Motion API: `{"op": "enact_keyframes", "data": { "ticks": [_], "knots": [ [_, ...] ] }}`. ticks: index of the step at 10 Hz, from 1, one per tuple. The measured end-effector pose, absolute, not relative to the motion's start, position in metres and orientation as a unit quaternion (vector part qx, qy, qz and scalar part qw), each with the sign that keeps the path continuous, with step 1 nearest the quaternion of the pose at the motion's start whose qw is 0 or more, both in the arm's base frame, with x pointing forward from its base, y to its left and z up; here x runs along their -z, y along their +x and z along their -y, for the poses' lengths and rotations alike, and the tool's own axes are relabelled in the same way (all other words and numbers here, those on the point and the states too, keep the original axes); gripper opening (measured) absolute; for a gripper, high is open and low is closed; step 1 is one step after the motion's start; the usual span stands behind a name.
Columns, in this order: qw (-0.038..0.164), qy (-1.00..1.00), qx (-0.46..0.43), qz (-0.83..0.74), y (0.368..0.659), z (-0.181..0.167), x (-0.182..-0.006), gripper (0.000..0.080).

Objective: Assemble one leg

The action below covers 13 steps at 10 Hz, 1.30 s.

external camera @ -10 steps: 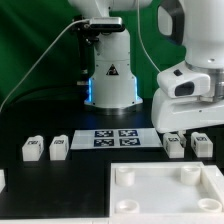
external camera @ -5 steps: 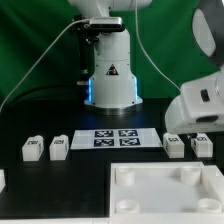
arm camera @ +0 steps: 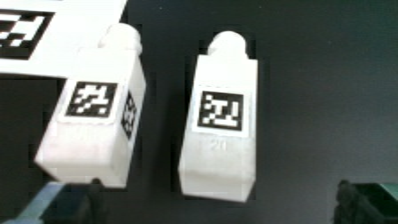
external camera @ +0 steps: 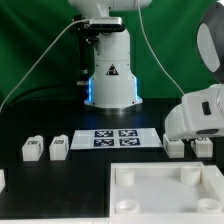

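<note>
Four small white legs with tags lie on the black table: two at the exterior view's left (external camera: 32,149) (external camera: 59,148) and two at its right (external camera: 174,146) (external camera: 201,146). The arm's white hand (external camera: 200,115) hangs just above the right pair, and its fingers are hidden there. In the wrist view two legs lie side by side (arm camera: 93,120) (arm camera: 222,115). My gripper (arm camera: 217,205) is open and empty, with its dark fingertips (arm camera: 63,205) spread either side of the end of the second leg, above it.
The marker board (external camera: 115,137) lies between the two pairs of legs, and its corner shows in the wrist view (arm camera: 27,35). The large white panel (external camera: 165,190) with round corner holes lies in front. The arm's base (external camera: 108,70) stands behind.
The arm's hand has moved a little toward the exterior view's right, staying just over the right pair of legs.
</note>
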State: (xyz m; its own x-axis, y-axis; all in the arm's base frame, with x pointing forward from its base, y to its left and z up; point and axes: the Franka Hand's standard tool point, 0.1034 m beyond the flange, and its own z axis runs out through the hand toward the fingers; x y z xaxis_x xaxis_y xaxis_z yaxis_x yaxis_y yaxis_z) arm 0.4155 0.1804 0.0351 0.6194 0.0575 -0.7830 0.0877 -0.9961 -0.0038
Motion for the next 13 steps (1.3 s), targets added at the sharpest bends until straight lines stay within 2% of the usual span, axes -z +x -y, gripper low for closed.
{"op": "enact_keyframes", "data": {
  "ticks": [3, 6, 8, 9, 10, 13],
  "knots": [
    [0.027, 0.894, 0.445, -0.038, 0.398, -0.184, -0.018, 0.0649],
    [0.027, 0.893, 0.447, -0.038, 0.393, -0.183, -0.014, 0.0649],
    [0.027, 0.893, 0.447, -0.038, 0.393, -0.183, -0.014, 0.0401],
    [0.027, 0.893, 0.447, -0.038, 0.393, -0.183, -0.014, 0.0401],
    [0.027, 0.893, 0.447, -0.038, 0.393, -0.183, -0.014, 0.029],
    [0.027, 0.893, 0.447, -0.038, 0.393, -0.183, -0.014, 0.029]
  ]
}}
